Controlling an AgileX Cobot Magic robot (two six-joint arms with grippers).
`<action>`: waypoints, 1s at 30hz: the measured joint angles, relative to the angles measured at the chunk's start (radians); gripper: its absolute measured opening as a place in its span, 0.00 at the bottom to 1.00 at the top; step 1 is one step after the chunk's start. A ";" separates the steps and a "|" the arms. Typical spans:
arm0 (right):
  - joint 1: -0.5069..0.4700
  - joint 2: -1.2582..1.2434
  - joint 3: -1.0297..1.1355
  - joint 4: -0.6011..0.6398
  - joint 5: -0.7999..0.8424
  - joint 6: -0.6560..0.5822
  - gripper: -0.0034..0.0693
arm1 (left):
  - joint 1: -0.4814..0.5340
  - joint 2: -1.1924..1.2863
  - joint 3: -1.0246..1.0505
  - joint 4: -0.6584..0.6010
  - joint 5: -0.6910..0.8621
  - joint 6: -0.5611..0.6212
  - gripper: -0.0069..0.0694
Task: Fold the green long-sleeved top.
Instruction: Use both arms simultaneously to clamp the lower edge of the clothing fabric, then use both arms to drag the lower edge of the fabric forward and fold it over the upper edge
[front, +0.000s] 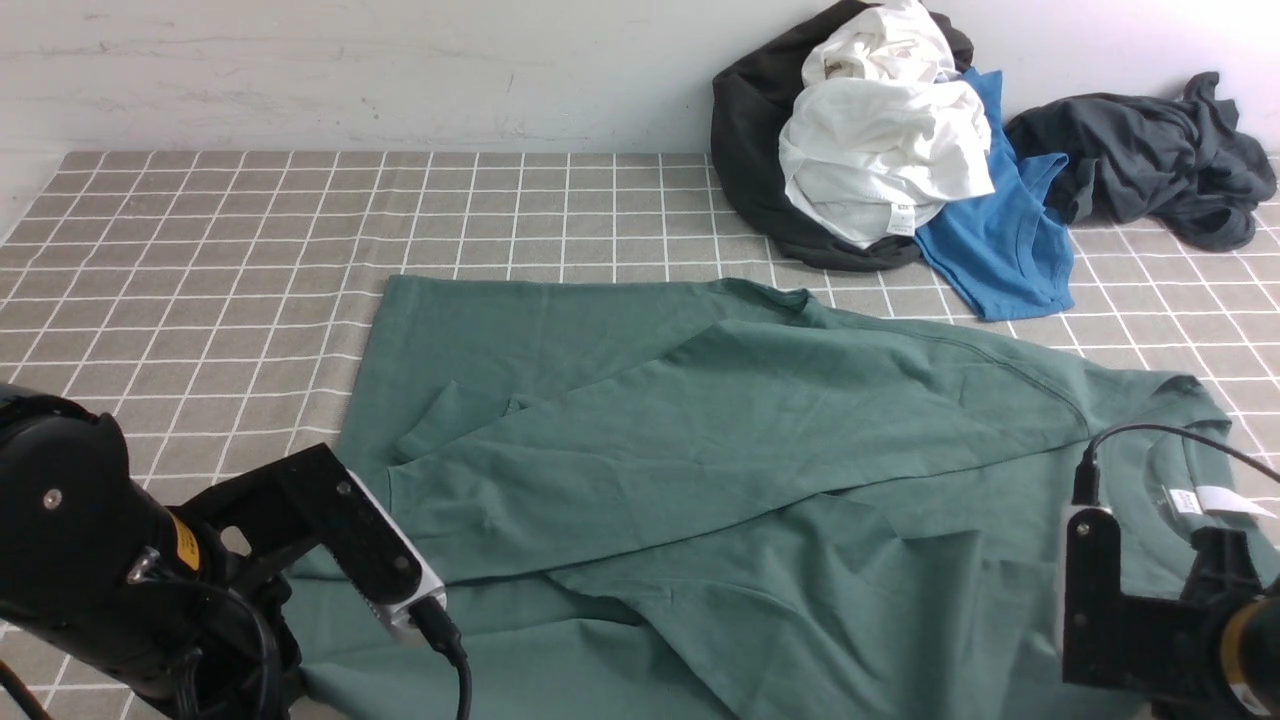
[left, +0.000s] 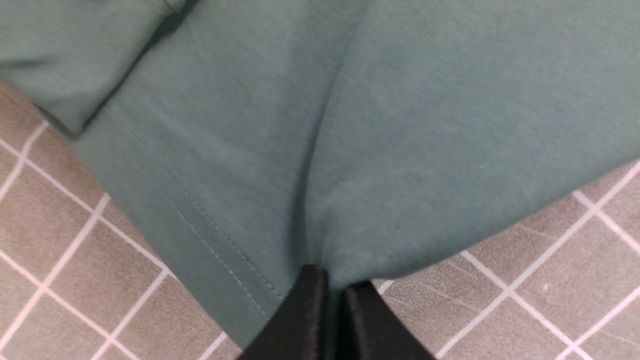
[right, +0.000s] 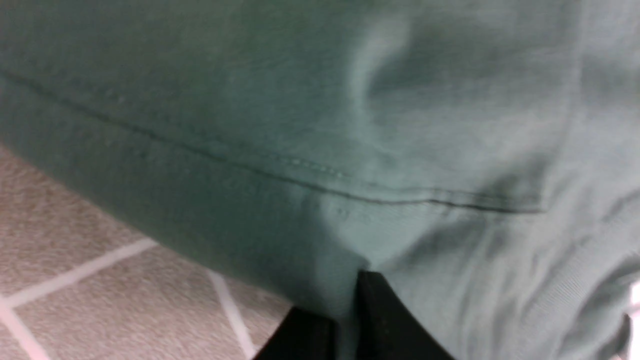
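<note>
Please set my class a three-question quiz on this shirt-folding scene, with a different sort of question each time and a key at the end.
1. True or false: the green top lies crumpled in the pile at the back.
2. Of the left claw and the right claw, how many are shut on the green top? A none; B one; C both.
3. Fill the gap: the shirt between the white garment and the dark grey garment is ____ in colour.

Key: 1 false (it is spread out on the table in front of the pile); 2 C; 3 blue.
</note>
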 joint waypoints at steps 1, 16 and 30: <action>0.000 -0.015 -0.001 0.000 0.010 0.008 0.08 | 0.000 0.000 -0.012 -0.001 0.009 -0.011 0.09; -0.006 -0.184 -0.213 0.085 0.219 0.176 0.06 | 0.002 0.022 -0.178 0.118 -0.110 -0.395 0.09; -0.110 0.360 -0.775 0.097 0.134 0.261 0.06 | 0.171 0.506 -0.708 0.176 -0.147 -0.476 0.09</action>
